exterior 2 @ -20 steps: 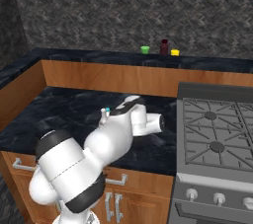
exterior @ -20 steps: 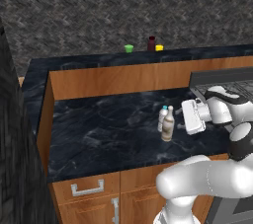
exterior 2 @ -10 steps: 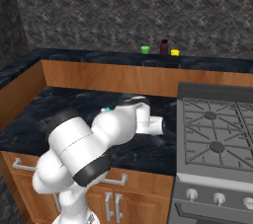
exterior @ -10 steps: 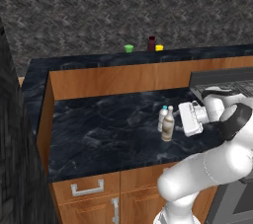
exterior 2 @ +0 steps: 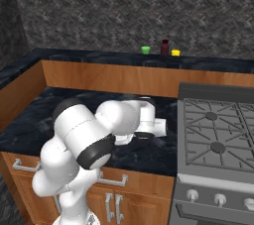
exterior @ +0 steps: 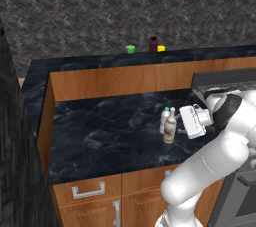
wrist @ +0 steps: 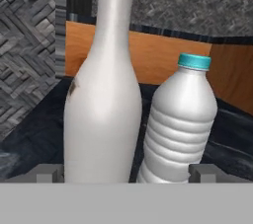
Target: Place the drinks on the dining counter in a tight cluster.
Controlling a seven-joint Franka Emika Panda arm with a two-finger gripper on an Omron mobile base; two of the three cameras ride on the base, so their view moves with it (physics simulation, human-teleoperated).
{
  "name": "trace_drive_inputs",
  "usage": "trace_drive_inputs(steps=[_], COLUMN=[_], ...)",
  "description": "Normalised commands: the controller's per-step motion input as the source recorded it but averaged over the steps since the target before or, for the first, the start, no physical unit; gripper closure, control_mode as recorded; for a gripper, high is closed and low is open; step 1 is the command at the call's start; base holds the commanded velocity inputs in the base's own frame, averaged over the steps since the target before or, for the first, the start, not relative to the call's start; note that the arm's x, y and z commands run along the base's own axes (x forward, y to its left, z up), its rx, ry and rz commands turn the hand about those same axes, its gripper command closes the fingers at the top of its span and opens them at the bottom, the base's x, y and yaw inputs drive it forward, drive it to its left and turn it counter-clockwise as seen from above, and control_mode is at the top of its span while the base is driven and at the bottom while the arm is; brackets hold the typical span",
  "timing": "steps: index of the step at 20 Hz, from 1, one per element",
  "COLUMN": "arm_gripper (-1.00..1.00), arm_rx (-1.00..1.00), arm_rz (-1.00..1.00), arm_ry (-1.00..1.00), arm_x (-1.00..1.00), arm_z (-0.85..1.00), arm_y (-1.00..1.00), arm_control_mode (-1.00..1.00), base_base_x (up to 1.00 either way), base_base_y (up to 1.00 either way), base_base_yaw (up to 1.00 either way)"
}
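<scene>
I have the gripper point(exterior: 176, 127) low over the lower black marble counter point(exterior: 100, 136), just beside the stove point(exterior 2: 218, 140), with its jaws spread wide and holding nothing. In the hand view the two fingertips point(wrist: 49, 172) stand on either side of two bottles right in front of them: the slim tan bottle point(exterior: 170, 127) with its pale neck and, just beside it, the short clear bottle point(exterior: 164, 119) with the light-blue cap; I cannot tell whether the two touch. Both stand upright on this lower counter. The dark maroon bottle point(exterior: 153, 44) stands well apart, up on the dining counter point(exterior: 75, 63) beyond the wood-panelled riser point(exterior: 125, 81), between a small green object point(exterior: 130, 49) and a small yellow one point(exterior: 161, 48).
</scene>
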Motion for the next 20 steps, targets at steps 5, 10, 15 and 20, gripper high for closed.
trace_drive_inputs(steps=[5, 10, 15, 20], arm_gripper=[-1.0, -1.0, -1.0, -1.0], arm_rx=[0.02, 0.01, 0.0, 0.0], arm_rz=[0.0, 0.0, 0.0, 0.0], arm_ry=[0.06, 0.04, 0.0, 0.0], arm_x=[-0.01, -0.01, 0.0, 0.0], arm_z=[-0.03, -0.02, 0.0, 0.0], arm_y=[0.0, 0.11, 0.17, 0.14], arm_control_mode=[-1.0, -1.0, -1.0, -1.0], base_base_x=[0.0, 0.0, 0.0, 0.0], base_base_y=[0.0, 0.0, 0.0, 0.0], base_base_yaw=[0.0, 0.0, 0.0, 0.0])
